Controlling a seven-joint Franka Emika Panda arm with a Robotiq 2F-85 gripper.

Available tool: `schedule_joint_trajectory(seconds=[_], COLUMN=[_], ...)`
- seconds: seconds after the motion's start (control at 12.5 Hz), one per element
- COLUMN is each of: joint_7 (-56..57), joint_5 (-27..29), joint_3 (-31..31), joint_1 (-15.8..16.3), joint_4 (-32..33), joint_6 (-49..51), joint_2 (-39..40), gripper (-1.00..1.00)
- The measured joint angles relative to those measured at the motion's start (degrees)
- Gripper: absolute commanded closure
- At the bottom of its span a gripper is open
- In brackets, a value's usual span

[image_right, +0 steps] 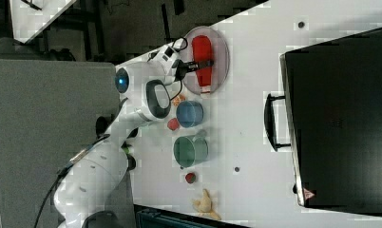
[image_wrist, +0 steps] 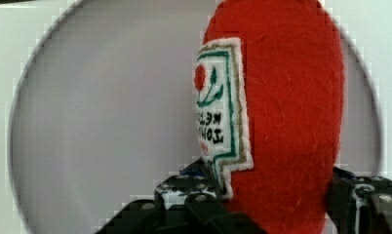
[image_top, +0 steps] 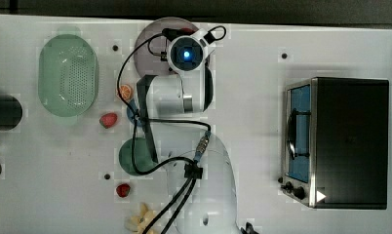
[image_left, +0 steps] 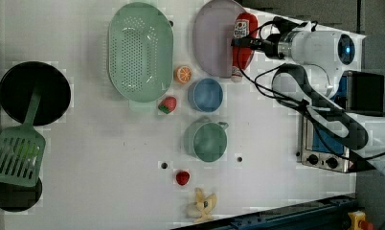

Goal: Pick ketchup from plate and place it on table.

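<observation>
On the white surface (image_left: 109,158), the lilac-grey plate (image_left: 209,43) has the red ketchup (image_left: 244,52) held just above it at the left view's right, with the claw (image_right: 198,64) clamped across the bottle's body.

The white table (image_left: 85,158) carries the plate (image_left: 210,40), a green basket (image_left: 140,50), a blue dish (image_left: 206,95) and a green mug (image_left: 209,140). Two strawberries (image_left: 167,104), an orange slice (image_left: 183,74) and a toaster oven (image_top: 343,141) also rest there.
</observation>
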State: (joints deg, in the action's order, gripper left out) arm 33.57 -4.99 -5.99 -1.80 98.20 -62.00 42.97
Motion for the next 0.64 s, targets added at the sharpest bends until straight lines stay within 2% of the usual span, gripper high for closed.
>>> schedule_joint_trajectory(seconds=[0.24, 0.48, 0.64], joint_7=[0.0, 0.0, -0.1], joint_5=[-0.1, -0.2, 0.0], joint_3=[0.3, 0.8, 0.8], joint_1=[-0.1, -0.8, -1.3], joint_4=[3.4, 8.6, 9.7], joint_6=[8.9, 15.4, 18.1], joint_2=[-7.4, -19.0, -26.4], gripper=[-0.23, -0.23, -0.23])
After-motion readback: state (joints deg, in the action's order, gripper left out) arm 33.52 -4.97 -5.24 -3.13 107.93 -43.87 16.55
